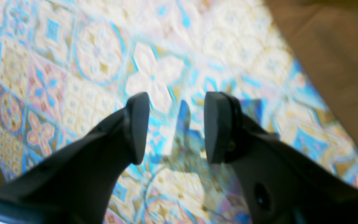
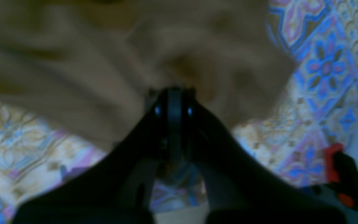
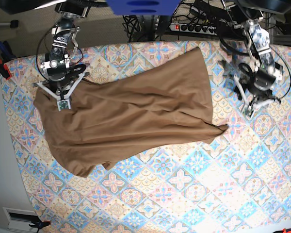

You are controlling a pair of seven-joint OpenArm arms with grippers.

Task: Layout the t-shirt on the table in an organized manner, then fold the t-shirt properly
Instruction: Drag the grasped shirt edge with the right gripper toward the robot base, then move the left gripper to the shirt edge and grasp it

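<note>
Meanwhile the right pincer (image 2: 174, 93) is clamped on the t-shirt (image 3: 131, 114); the left pincer (image 1: 176, 127) gapes empty above the table (image 1: 73, 62).

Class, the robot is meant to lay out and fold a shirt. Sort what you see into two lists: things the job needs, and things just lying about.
Part of the job:
- t-shirt, spread crookedly
- table
- right tool, shut on the shirt's edge
- left tool, open over bare table

Just lying about:
- power strip and cables behind the table
- red-and-black clamp at the table's edge
</note>
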